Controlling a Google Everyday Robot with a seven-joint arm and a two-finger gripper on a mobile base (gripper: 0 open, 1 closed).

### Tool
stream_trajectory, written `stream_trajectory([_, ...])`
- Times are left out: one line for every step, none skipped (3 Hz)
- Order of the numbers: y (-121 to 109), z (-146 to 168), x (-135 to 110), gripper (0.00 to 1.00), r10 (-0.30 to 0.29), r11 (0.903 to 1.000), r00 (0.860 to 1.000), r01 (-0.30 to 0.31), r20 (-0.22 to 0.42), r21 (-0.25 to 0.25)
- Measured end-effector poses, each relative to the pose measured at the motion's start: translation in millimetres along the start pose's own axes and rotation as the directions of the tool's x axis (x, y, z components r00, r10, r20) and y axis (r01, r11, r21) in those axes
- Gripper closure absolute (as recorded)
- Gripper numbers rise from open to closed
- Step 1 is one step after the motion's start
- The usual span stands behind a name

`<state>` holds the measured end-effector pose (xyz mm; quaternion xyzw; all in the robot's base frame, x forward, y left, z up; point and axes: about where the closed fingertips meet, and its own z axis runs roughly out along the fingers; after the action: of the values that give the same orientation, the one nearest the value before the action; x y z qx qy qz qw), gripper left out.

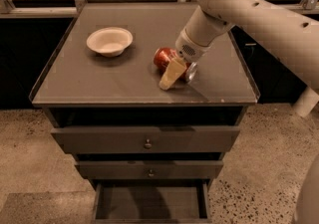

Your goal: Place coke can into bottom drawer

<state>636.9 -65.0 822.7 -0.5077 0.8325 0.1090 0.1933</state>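
Coke can [163,57] is the target. Working near to far.

Nearest me, the bottom drawer [149,202] is pulled out, with its dark floor in view. It's narrower than the two drawers above. Middle drawer [149,169] and top drawer [144,139] are both shut, knobs facing out.

Up on the cabinet top [99,81], the can lies on its side, right of centre and toward the front edge. Its silver end points right. The gripper [172,71] is down on the can, touching it. I can't tell whether it's clamped on or just resting against it.

Step in hand, as I read it, is securing the grasp. A can on its side rolls, so I'd squeeze across the body, not the ends, then do a small test lift. After that I'd clear the raised lip of the top, come out past the front edge and drop clear of the knobs. I'd release low inside the tray so the can doesn't bounce.

Further back on the left, the bowl [109,41] is well apart from the can and out of the path. The arm [249,9] comes in from the far right.
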Motion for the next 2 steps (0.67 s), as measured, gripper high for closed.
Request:
stream_trajectory([0.0,0.0,0.0,0.66,0.0,1.0,1.0,0.0,0.0,0.0])
stream_trajectory([0.0,0.1,0.0,0.9,0.0,1.0,1.0,0.0,0.0,0.0])
